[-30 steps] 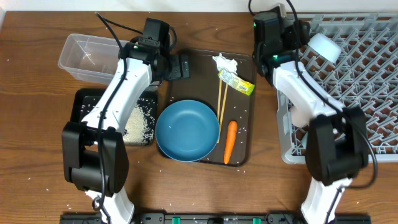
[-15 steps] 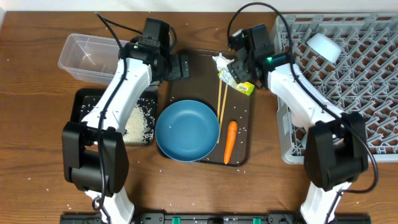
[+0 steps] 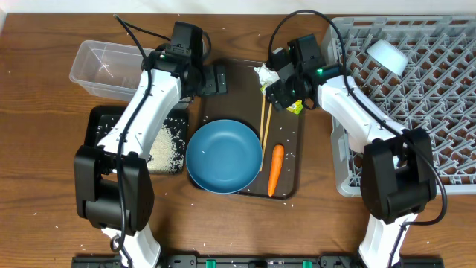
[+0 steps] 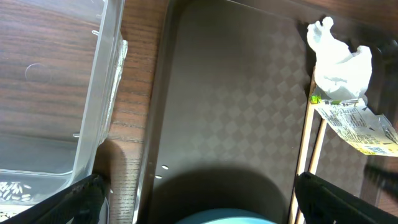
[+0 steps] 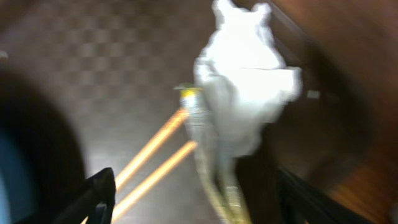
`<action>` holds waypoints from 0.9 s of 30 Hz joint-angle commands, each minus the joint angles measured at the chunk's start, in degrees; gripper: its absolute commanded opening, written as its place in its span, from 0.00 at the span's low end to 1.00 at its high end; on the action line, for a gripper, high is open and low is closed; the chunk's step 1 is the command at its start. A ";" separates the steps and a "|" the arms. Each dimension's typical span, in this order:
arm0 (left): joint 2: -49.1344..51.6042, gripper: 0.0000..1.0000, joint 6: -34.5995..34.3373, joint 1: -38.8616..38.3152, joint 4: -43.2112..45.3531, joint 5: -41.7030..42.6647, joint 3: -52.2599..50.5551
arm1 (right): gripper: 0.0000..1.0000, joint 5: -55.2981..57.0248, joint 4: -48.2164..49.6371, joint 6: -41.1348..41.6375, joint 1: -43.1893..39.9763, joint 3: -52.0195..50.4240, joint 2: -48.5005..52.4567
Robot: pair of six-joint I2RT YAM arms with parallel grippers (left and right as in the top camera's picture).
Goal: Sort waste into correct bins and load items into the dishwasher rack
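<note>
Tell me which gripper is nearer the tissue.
Right. The right gripper hovers just beside the tissue, jaws open toward it. The left gripper is open at the tray's left edge, well away from the tissue.

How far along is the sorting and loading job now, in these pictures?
Done: rice lies in the black tray; one pale cup sits in the rack. In hand: the right fingers, open, hover over the tissue and wrapper. Still to do: carrot, blue dish and chopsticks on the brown tray.
</note>
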 commanded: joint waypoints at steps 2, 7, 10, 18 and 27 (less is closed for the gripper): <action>0.26 0.98 0.31 -0.02 0.04 -0.72 -0.44 | 0.70 -11.74 -1.95 0.92 -0.15 0.04 0.15; 0.26 0.98 0.31 -0.02 0.04 -0.72 -0.44 | 0.68 -15.32 -5.33 0.92 0.11 0.04 0.15; 0.26 0.98 0.31 -0.02 0.04 -0.70 -0.44 | 0.68 -14.84 -7.87 0.52 0.66 0.04 0.15; 0.26 0.98 0.31 -0.02 0.04 -0.72 -0.44 | 0.63 -14.12 -9.84 0.52 2.75 -0.35 0.17; 0.26 0.98 0.31 -0.02 0.04 -0.72 -0.44 | 0.63 -2.89 -9.81 0.50 10.36 -3.50 0.17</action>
